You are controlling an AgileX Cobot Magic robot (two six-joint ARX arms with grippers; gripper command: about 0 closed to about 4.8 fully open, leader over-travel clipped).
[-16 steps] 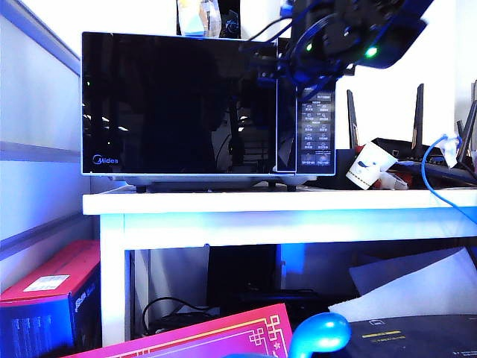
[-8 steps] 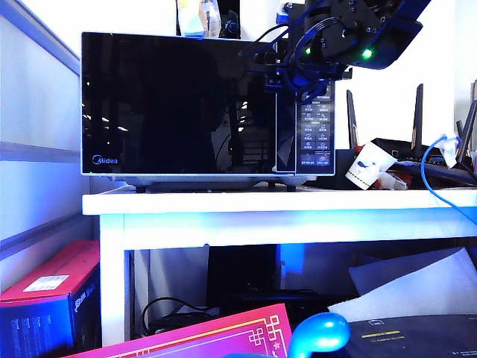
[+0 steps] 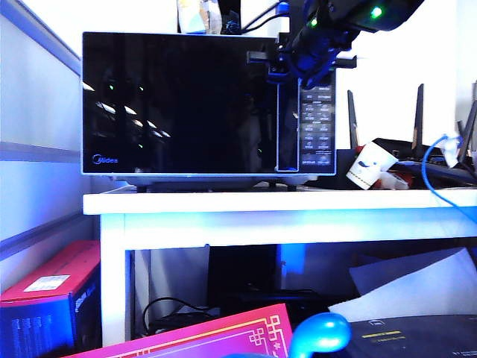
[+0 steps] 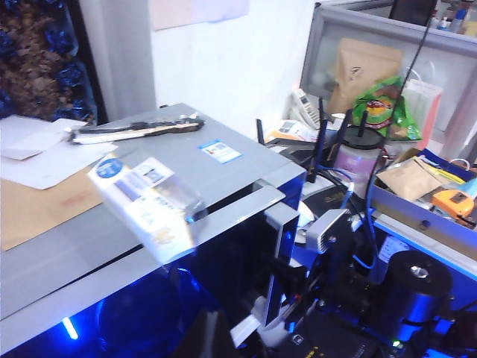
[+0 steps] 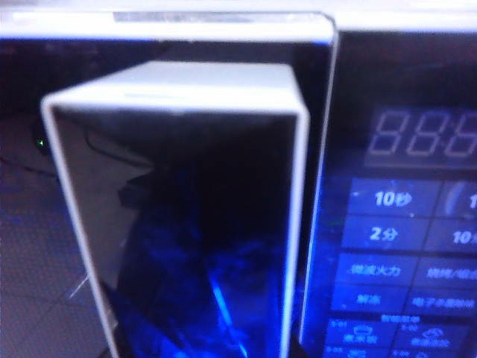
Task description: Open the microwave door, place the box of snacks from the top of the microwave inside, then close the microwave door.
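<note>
The black microwave stands on the white table. Its glossy microwave door is slightly ajar, and its free edge stands out from the body. My right gripper is at the top of that edge, beside the button panel, shut on the door handle. Up close the right wrist view shows the white-rimmed door handle. The box of snacks, clear with a round blue sticker, sits tilted at the front of the microwave top. My left gripper is only a dark shape, apart from the box.
Papers and a dark flat tool lie on the microwave top. Routers with upright antennas, a paper cup and a blue cable crowd the table to the right. A red box sits left of the table.
My right gripper has closed on the door handle. The reflections in the glass have shifted as the door swung slightly outward.
</note>
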